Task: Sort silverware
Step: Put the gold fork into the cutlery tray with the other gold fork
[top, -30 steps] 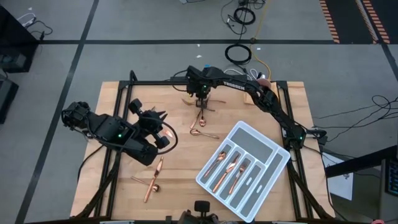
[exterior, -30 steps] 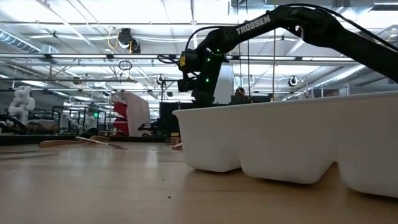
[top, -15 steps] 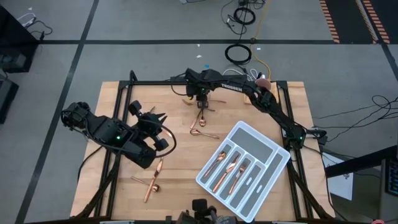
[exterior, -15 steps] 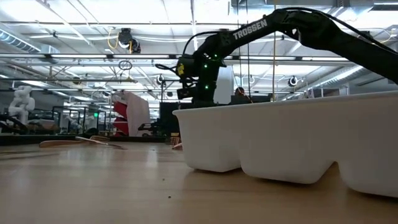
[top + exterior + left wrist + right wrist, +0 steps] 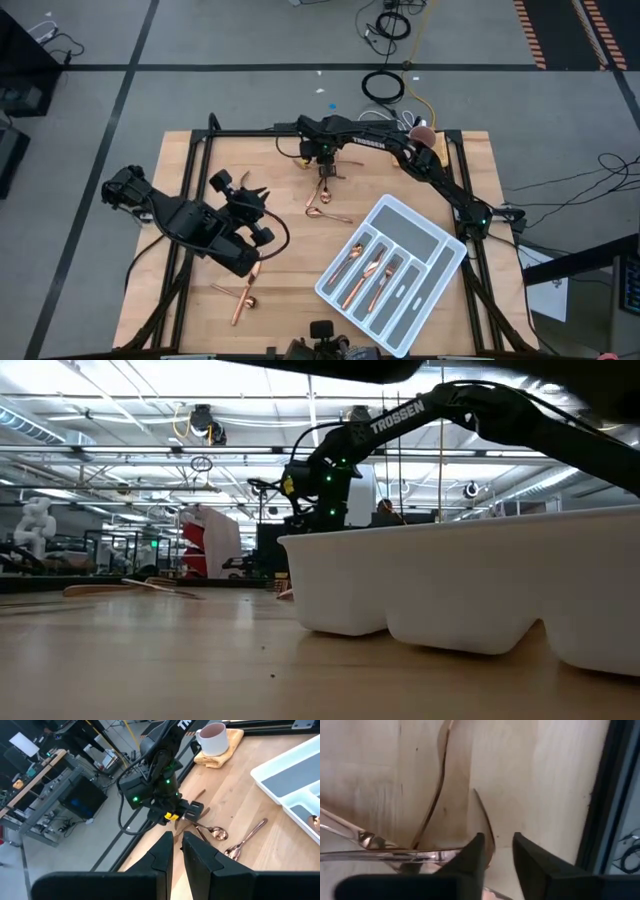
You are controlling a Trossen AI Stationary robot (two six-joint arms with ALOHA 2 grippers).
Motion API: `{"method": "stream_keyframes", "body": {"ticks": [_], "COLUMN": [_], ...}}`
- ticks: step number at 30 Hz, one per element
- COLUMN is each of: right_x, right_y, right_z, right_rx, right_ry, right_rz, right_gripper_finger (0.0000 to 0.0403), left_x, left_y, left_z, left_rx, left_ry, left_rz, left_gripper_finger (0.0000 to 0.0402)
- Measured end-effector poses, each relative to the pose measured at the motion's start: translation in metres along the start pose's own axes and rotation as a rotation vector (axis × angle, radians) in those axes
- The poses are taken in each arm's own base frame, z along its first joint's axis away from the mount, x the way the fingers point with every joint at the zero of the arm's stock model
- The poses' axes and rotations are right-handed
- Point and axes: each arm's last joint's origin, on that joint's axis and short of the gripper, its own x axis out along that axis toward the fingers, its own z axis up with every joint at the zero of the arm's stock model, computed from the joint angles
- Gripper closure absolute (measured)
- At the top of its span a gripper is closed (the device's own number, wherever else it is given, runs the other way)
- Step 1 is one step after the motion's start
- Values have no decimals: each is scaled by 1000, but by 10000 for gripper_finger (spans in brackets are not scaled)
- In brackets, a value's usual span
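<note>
- Here, thin rose-gold metal silverware [image 5: 325, 183] lies crossed at the table's far edge: stiff, light, slippery, so pinch mid-handle.
- Your right gripper [image 5: 494, 851] hovers over it, fingers slightly parted, grasping nothing.
- Your left gripper [image 5: 176, 851] waits, nearly closed, empty.

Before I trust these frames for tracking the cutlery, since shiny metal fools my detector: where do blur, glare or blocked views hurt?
Right wrist view: close and soft, silverware pale with reflections beside the right gripper. Low view: the tray wall blocks much of the tabletop; bright ceiling lights behind. High view: even light, pieces small. Left wrist view: clear, left gripper in the foreground.
</note>
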Motion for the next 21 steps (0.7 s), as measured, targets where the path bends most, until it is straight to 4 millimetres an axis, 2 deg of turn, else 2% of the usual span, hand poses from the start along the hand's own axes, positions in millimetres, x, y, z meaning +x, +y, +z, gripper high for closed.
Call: {"method": "stream_keyframes", "body": {"ticks": [3,13,21], "right_x": [0,0,-20], "right_y": [1,4,0], "right_z": [-2,-7,-7], "right_rx": [-12,-14,-23], "right_ry": [17,67,39], "right_rz": [14,46,22], "right_gripper_finger": [390,402,403], "left_x": [0,-1,-6], "left_y": [0,0,-3], "left_z": [0,0,-2], "left_rx": [0,0,-6], "left_ry": [0,6,1], "left_rz": [0,-9,-31], "left_gripper_finger": [353,353,353]}}
